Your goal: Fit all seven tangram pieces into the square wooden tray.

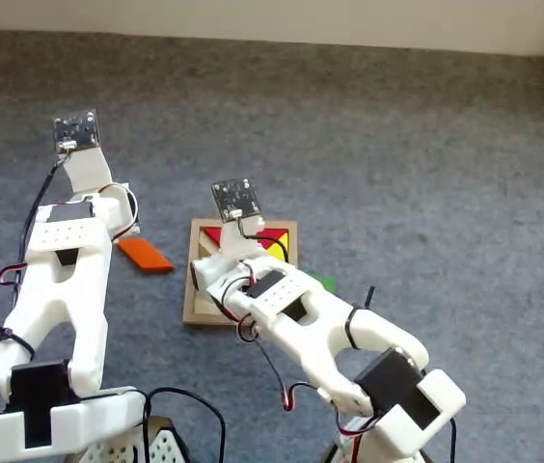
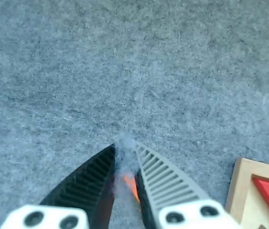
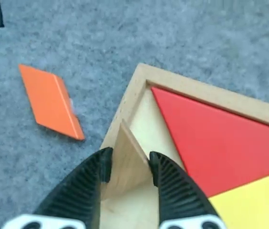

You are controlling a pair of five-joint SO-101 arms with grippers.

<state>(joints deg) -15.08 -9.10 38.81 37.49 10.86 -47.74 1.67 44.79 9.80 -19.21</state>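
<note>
Right fingers clamp plain wood piece, tilted, over wooden tray corner nr red triangle. Left fingers pinched together, tips on carpet by orange parallelogram.

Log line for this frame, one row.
right pincer: shut on wooden piece over tray corner | left pincer: shut, by orange piece

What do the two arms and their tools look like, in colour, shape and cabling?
The left arm and right arm have blocky white shells with black motors at the joints and thin red and black cables looping outside. Each wrist carries a small dark circuit board. The left tool has one black and one pale grey finger, pointed and ribbed; the right tool shows two black ribbed fingers.
</note>
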